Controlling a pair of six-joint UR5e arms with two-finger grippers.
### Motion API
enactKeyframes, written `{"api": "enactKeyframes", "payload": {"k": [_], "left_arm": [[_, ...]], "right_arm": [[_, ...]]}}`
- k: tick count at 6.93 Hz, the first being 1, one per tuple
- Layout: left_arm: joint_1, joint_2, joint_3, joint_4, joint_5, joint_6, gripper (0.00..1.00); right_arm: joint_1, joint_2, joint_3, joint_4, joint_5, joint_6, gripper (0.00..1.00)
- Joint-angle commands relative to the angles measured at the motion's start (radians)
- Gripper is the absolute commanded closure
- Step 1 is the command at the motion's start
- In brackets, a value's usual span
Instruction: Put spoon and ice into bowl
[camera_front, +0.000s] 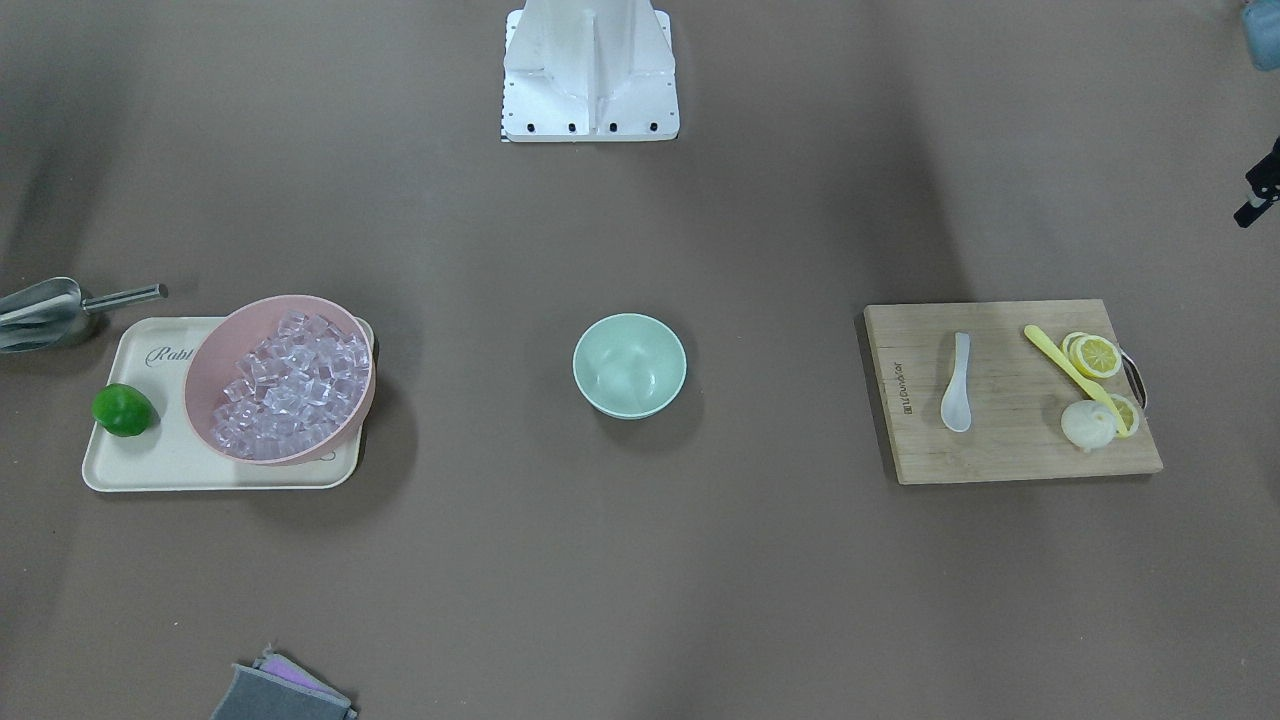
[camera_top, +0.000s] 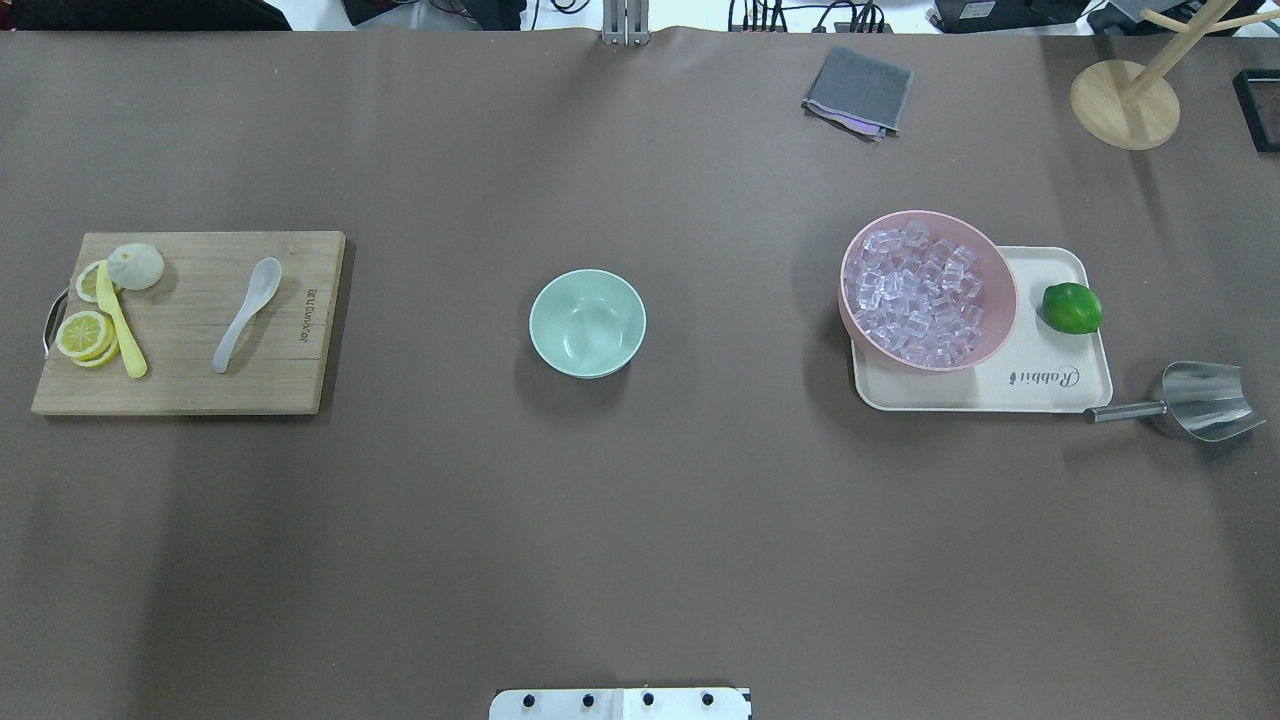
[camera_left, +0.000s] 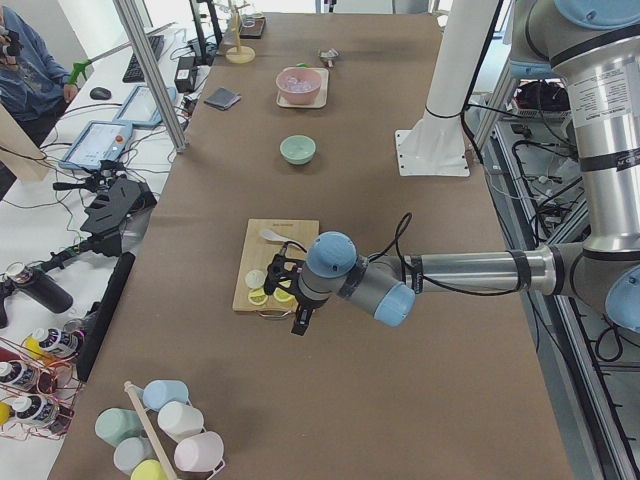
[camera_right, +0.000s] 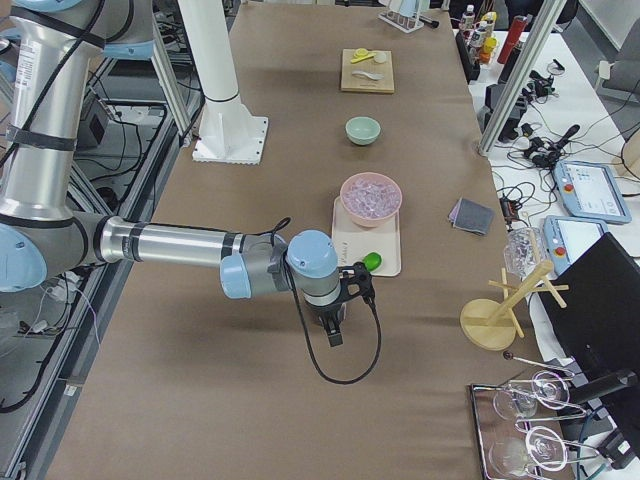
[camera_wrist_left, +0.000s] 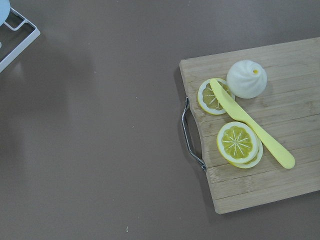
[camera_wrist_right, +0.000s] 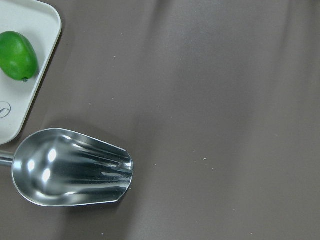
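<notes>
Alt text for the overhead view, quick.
An empty mint-green bowl sits mid-table. Left of it, a white spoon lies on a cutting board with lemon slices; right of it, a pink bowl of ice cubes rests on a tray.

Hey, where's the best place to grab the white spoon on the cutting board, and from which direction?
Take the spoon at mid-handle, straight down from above, closing across its narrow width. It lies flat on the board with bare wood on both sides; the scoop end is wider and rounded, likely a poorer hold.
</notes>
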Motion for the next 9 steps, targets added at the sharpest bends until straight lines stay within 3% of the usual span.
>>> {"api": "enactKeyframes", "payload": {"k": [1, 3, 5, 7, 8, 9], "left_arm": [[0.0, 0.0, 0.006, -0.008, -0.009, -0.004, 0.02], [0.003, -0.009, 0.003, -0.02, -0.01, -0.068, 0.02], [0.004, -0.006, 0.007, -0.114, -0.044, -0.083, 0.02], [0.086, -0.126, 0.001, -0.117, -0.067, -0.306, 0.05], [0.181, -0.192, 0.01, -0.111, -0.024, -0.344, 0.08], [0.267, -0.231, 0.009, -0.109, 0.093, -0.381, 0.18]], "right_arm": [[0.0, 0.0, 0.0, 0.0, 0.003, 0.007, 0.0], [0.0, 0.001, 0.001, 0.0, 0.009, 0.004, 0.0], [0.0, 0.001, 0.001, 0.075, 0.037, 0.009, 0.0], [-0.014, 0.004, 0.001, 0.163, 0.115, 0.013, 0.0], [-0.029, 0.035, 0.003, 0.164, 0.118, 0.05, 0.0], [-0.076, 0.044, 0.022, 0.164, 0.114, 0.119, 0.0]]}}
